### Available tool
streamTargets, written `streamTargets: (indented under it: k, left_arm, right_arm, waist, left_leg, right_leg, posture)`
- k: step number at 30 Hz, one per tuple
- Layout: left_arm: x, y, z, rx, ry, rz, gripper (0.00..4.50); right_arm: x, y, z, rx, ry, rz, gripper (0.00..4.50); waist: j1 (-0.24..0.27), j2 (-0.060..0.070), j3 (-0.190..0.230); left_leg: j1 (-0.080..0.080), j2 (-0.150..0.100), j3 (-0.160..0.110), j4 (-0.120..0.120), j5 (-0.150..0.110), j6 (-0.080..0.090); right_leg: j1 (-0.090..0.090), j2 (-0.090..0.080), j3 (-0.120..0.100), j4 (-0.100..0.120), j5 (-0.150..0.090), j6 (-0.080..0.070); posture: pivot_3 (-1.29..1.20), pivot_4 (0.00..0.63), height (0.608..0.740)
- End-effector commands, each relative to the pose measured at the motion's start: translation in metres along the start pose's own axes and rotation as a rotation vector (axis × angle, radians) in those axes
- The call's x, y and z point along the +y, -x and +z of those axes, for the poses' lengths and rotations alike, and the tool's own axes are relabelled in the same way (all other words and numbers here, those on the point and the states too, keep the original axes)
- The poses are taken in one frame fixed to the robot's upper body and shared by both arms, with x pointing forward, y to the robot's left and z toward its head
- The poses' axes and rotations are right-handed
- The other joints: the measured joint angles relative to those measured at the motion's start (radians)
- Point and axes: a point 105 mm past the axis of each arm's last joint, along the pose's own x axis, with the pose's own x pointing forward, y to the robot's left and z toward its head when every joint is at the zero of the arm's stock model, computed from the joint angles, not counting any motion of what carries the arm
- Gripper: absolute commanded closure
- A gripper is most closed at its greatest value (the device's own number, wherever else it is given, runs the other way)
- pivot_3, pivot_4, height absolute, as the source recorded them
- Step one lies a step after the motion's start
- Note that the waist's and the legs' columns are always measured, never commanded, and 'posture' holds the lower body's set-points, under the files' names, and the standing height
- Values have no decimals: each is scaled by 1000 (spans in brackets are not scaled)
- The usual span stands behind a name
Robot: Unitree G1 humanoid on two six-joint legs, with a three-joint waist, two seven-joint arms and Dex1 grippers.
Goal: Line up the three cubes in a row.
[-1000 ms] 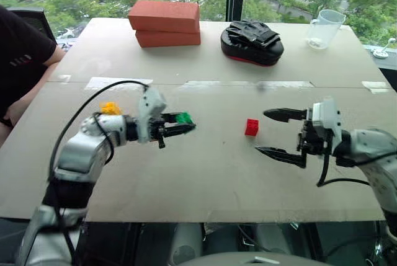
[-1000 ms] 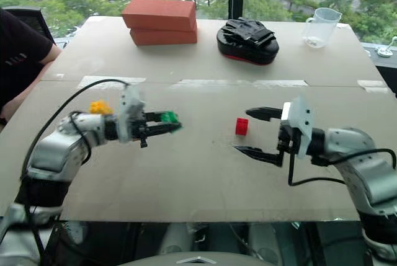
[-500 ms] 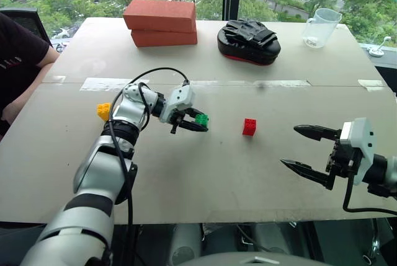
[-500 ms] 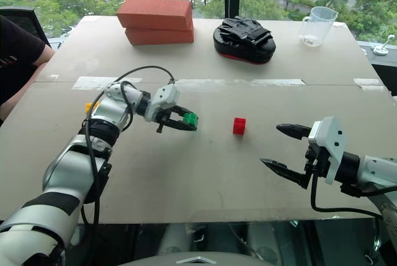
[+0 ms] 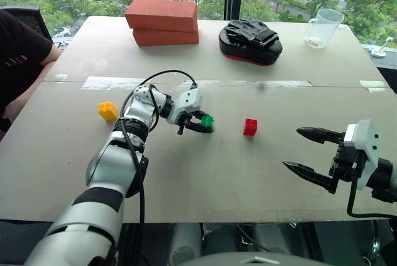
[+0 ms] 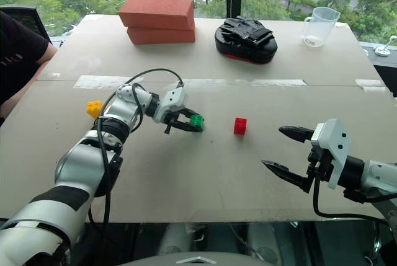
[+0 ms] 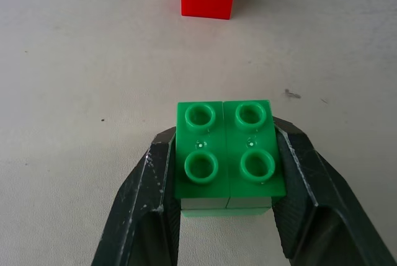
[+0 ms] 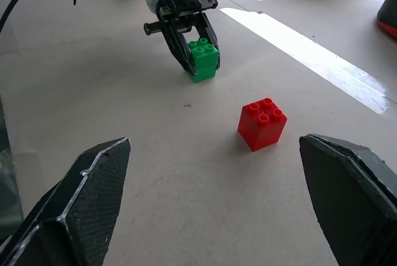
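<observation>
Green cube (image 5: 207, 121) being carried toward red cube (image 5: 250, 127), clamped in left gripper (image 5: 205, 123), now low over surface (image 5: 205, 179). Right gripper (image 5: 310, 152) pulled back, jaws apart. Row being started; yellow cube (image 5: 107, 110) waiting.

- The left arm (image 5: 115, 173) is built of rounded silver-grey shell segments with black bands at the joints.
- A thin black cable (image 5: 162, 75) loops loose above its wrist; another runs down along the forearm.
- The left gripper (image 5: 203, 125) has a white, boxy housing and two slim black fingers (image 7: 146, 204) with bevelled, matte inner faces.
- The right gripper (image 5: 310, 152) carries a white angular plate (image 5: 365, 144) on a black block, with a black cable (image 5: 355, 204) curving below it at 6 o'clock.
- Its two black fingers (image 8: 84, 201) are broad, tapered, finely textured like woven mesh.
- The right forearm (image 6: 383, 178) is silver-grey.
</observation>
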Motion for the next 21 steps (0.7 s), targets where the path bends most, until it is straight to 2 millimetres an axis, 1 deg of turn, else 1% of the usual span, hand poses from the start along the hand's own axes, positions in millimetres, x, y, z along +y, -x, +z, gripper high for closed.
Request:
streamTargets:
  k: [1, 13, 15, 16, 17, 20, 21]
  left_arm:
    - [9, 4, 15, -20, -47, 30, 3204]
    - [9, 3, 14, -25, -40, 30, 3204]
    - [8, 3, 14, -22, -42, 26, 2140]
    - [8, 3, 14, -21, -44, 27, 1896]
    - [8, 3, 13, -21, -41, 25, 1322]
    - [8, 7, 18, -55, -34, 27, 181]
    - [8, 9, 19, -62, -35, 27, 65]
  right_arm:
    - [2, 1, 11, -16, 46, 8, 0]
    - [1, -1, 10, -9, 50, 31, 0]
    - [1, -1, 10, -9, 50, 32, 0]
    - [0, 0, 10, -8, 50, 32, 0]
    - [0, 0, 10, -8, 51, 33, 0]
    - [1, 0, 10, -10, 49, 37, 0]
    - [1, 0, 9, -10, 49, 38, 0]
  waist:
    - [0, 0, 0]
    - [-1, 0, 0]
    - [-1, 0, 0]
    - [-1, 0, 0]
    - [-1, 0, 0]
    - [-1, 0, 0]
    - [-1, 0, 0]
  left_leg:
    - [0, 0, 0, 0, 0, 0]
    - [0, 0, 0, 1, 0, 0]
    - [0, 0, 0, 2, 0, 0]
    - [0, 0, 0, 2, 0, 0]
    - [0, 0, 0, 3, 0, 0]
    - [0, 0, 0, 4, 0, 0]
    - [0, 0, -1, 4, 0, 0]
  right_leg:
    - [0, 0, 0, 0, 0, 0]
    - [0, 0, 0, 3, 0, 0]
    - [0, 0, 0, 3, 0, 0]
    - [0, 0, 0, 3, 0, 0]
    - [0, 0, 0, 4, 0, 0]
    - [0, 0, 0, 5, 0, 0]
    - [0, 0, 0, 6, 0, 0]
  posture:
    - [0, 150, 740]
    - [0, 150, 740]
    - [0, 150, 740]
    - [0, 150, 740]
    - [0, 150, 740]
    - [0, 150, 740]
    - [0, 150, 740]
